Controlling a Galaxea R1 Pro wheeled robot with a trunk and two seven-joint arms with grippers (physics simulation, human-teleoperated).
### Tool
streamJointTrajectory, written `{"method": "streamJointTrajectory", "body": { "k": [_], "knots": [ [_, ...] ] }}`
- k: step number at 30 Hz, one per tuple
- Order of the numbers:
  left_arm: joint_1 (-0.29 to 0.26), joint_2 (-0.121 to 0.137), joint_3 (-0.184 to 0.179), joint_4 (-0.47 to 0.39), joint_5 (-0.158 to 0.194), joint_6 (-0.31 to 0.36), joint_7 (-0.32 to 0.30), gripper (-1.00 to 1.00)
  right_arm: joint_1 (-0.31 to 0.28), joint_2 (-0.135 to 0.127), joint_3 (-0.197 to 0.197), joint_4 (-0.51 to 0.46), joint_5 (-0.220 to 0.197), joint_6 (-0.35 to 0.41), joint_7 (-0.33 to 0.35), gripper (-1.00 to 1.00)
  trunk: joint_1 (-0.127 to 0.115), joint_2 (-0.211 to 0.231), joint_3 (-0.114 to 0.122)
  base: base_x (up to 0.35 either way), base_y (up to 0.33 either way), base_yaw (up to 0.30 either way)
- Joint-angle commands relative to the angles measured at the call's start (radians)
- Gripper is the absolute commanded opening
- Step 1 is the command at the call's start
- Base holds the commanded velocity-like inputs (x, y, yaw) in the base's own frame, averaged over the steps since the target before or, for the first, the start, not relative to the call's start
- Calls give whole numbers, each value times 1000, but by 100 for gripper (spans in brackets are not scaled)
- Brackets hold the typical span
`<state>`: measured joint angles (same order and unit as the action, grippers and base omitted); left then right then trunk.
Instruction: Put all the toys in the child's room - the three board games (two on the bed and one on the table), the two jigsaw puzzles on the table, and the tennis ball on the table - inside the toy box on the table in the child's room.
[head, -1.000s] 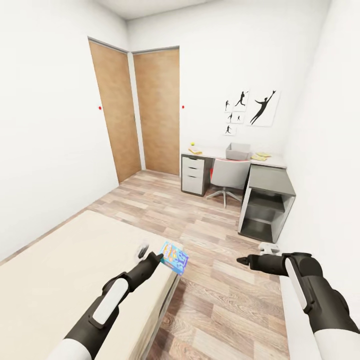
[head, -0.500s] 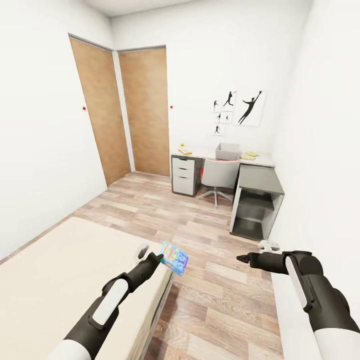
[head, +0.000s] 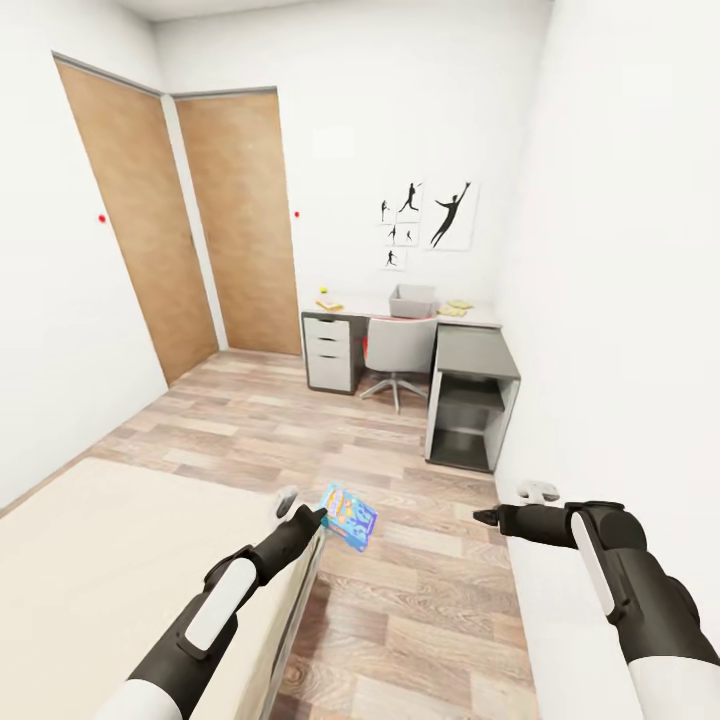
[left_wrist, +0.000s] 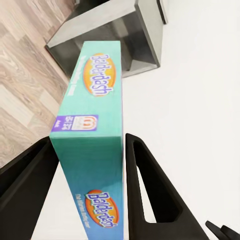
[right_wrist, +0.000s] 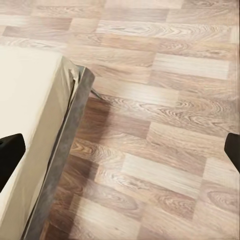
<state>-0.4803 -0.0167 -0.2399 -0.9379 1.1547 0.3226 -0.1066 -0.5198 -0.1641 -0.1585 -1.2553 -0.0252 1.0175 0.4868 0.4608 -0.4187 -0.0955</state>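
My left gripper (head: 322, 512) is shut on a small blue board game (head: 347, 516), held tilted in the air past the bed's corner. In the left wrist view the teal box (left_wrist: 95, 125) sits squeezed between both black fingers (left_wrist: 145, 190). At the far wall stands the table (head: 480, 318). It carries the light grey toy box (head: 412, 300), a tiny yellow-green tennis ball (head: 323, 292) above a flat yellowish thing at its left end, and flat yellow things (head: 458, 306) right of the box, too small to name. My right gripper (head: 480, 517) is open and empty over the floor.
The beige bed (head: 100, 560) fills the lower left; its corner (right_wrist: 75, 80) appears in the right wrist view. A grey swivel chair (head: 398, 348) is tucked under the table, and a lower dark-topped cabinet (head: 475, 352) stands against the right wall. Two wooden doors (head: 235, 220) are at the left.
The whole head view has shifted: the table, doors and cabinet now lie further left. Both arms keep the same pose, and the left gripper still holds the board game.
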Motion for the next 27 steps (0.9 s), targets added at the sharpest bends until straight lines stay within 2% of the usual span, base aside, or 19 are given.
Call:
{"method": "streamJointTrajectory", "body": {
  "k": [1,14,20,27],
  "knots": [
    [-1,0,1,0,9,4,-1,-100,-1,0,-1,-1,-2,5,1,100,1,-2,-2,13,0,-280],
    [3,0,2,0,11,4,-20,-100,0,1,-1,-1,-2,6,1,100,1,-2,-2,4,0,-281],
    [16,3,30,0,9,5,-82,-100,0,1,-1,-2,-2,5,1,100,1,-2,-2,1,0,-253],
    [21,5,45,0,3,5,-117,-100,1,1,-1,-4,-2,4,1,100,1,-2,-2,23,0,-94]
  ]
}}
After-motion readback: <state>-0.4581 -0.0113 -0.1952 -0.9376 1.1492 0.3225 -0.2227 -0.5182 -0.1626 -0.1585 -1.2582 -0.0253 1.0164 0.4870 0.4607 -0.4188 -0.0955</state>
